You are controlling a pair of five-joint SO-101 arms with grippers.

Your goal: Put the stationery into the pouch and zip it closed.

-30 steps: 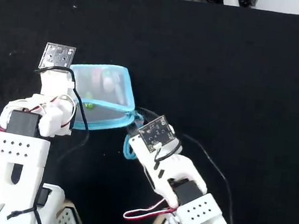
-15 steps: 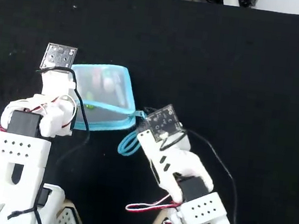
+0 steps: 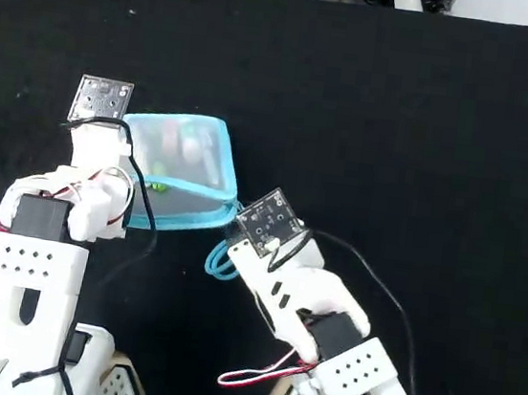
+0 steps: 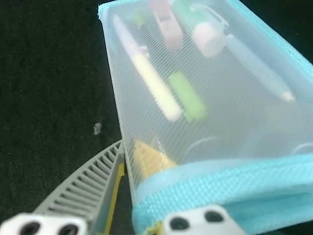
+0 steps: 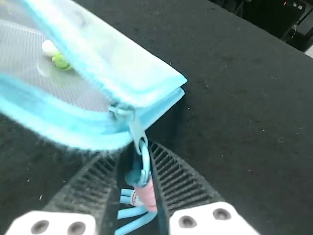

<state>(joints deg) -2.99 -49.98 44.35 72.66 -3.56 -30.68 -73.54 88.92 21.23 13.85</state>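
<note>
Item 1, pouch: pale blue mesh, lies on the black table between the two arms, held at both ends.

Item 2, stationery: sits inside the pouch, visible through the mesh. Includes a pale yellow pen, a blue pen, a pink piece and a white cap. Overlaps in places; exact count not determinable.

Item 3, left gripper: stands at the pouch end nearest the left arm. Closes narrowly on the corner of the pouch, with the grey ribbed finger against the outside of the mesh and the opposing finger covered by the blue zip band. Grips nothing else.

Item 4, right gripper: stands just beside the opposite end of the pouch. Jaws drawn nearly together, pinching the zip pull between them.

Item 5, slider: rests on the zip band close to the corner on the right gripper's side. Not determinable whether the zip is closed along its whole length.

Item 6, pink tag: hangs below the zip pull, between the jaws.

Item 7, blue cord loop: trails on the table under the right wrist.
</note>
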